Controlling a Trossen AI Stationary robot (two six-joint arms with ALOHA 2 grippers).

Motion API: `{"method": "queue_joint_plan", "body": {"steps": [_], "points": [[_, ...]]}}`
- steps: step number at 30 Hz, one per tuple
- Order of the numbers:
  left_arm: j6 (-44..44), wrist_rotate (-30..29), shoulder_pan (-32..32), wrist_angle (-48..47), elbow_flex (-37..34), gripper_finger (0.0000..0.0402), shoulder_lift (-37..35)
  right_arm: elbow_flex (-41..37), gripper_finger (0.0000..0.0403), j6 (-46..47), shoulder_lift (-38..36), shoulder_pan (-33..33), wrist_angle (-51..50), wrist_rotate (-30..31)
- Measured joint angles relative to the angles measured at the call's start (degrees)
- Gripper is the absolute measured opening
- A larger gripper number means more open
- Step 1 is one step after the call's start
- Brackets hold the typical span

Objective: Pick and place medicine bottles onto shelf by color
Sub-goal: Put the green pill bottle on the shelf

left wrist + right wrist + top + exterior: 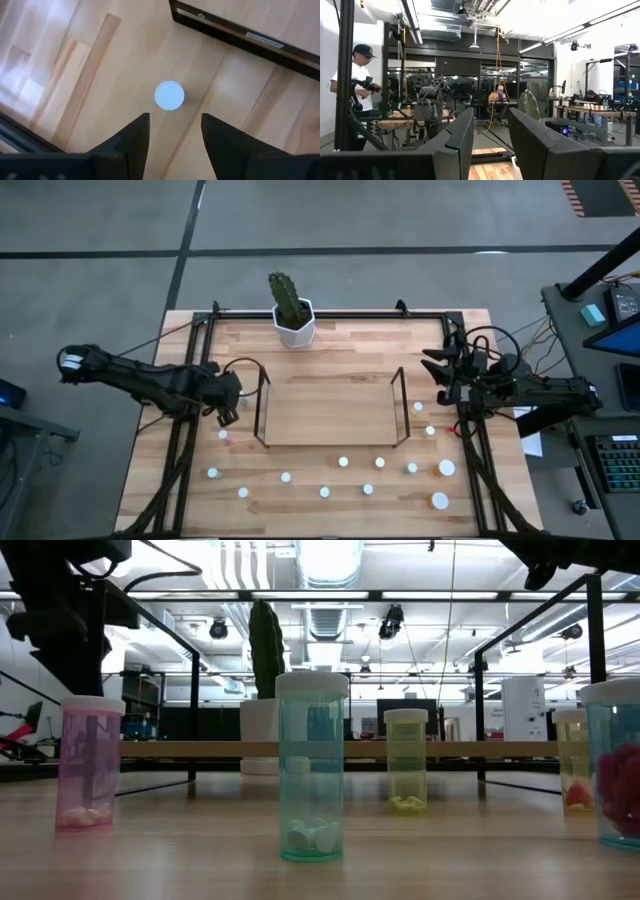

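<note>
Medicine bottles [343, 463]: about a dozen small white-capped bottles are standing upright on the tabletop [330, 345], most scattered along the near side in front of the shelf, a few by its right end.
Bottle under the left gripper [169, 95]: one white-capped bottle is standing just off the shelf's left end, directly beneath the left arm, untouched.
Low-view bottles: a pink one [89, 763], a teal one [311, 767] and a yellow-green one [405, 761] are standing apart, pills lying at their bottoms.
Shelf [330, 410]: the wire-framed rack with a wooden base is sitting mid-tabletop, carrying no bottles.
Left gripper [175, 131]: it is hanging above that lone bottle, fingers parted moderately, gripping nothing.
Right gripper [490, 135]: it is waiting at the tabletop's right edge, pointing out into the room, fingers narrowly parted with nothing between them.
Cactus pot [296, 326]: a white pot is standing at the far edge.
Person [357, 80]: someone in a cap is standing beyond the tabletop.
</note>
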Motion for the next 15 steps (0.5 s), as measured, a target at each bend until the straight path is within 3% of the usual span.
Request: {"method": "queue_joint_plan", "body": {"steps": [15], "points": [[-6.15,-2.45,0.00,6.01,-1.64,0.0162,2.95,-0.02,0.0111,0.04,0.00,0.00,-0.45,0.00]]}}
